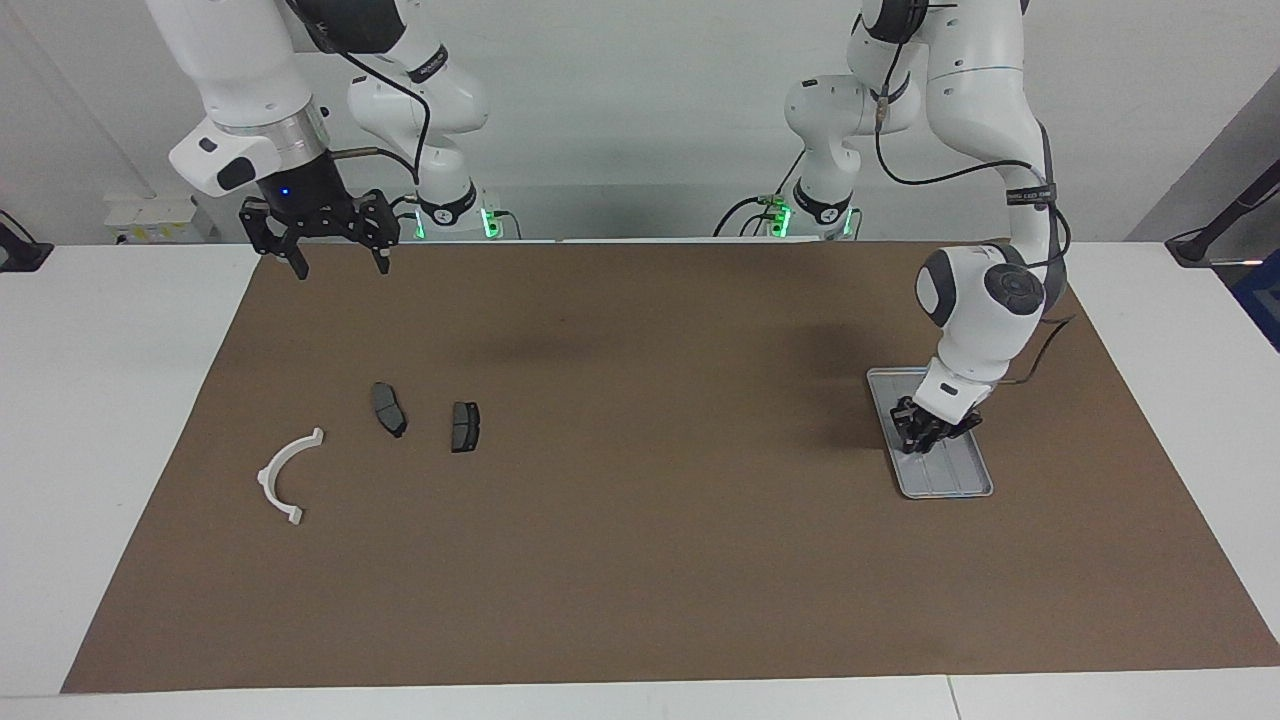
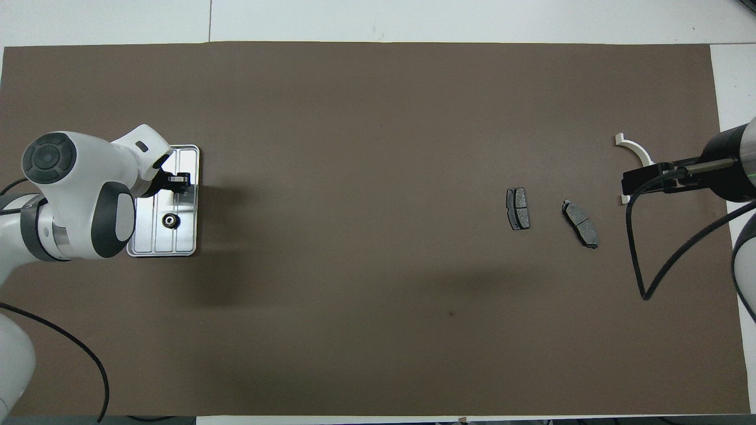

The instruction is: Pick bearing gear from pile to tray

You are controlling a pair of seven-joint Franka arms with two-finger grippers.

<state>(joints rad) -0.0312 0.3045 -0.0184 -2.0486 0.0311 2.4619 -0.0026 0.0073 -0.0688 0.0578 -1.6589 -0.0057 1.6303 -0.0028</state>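
Note:
The silver tray [image 1: 950, 476] lies at the left arm's end of the table. A small black bearing gear [image 2: 170, 221] lies in the tray [image 2: 152, 237]. My left gripper [image 1: 922, 436] is down at the tray, just over its floor; in the overhead view the left gripper [image 2: 179, 179] is apart from the gear. The pile is at the right arm's end: a white half-ring bracket [image 1: 286, 476] and two dark brake-pad plates [image 1: 389, 408] [image 1: 465, 426]. My right gripper [image 1: 341, 264] is open and empty, raised over the pile.
A brown mat [image 1: 640, 560] covers the table. In the overhead view the bracket [image 2: 635, 149] is partly covered by the right gripper [image 2: 635, 180], with the plates [image 2: 518, 208] [image 2: 582, 223] beside it toward the table's middle.

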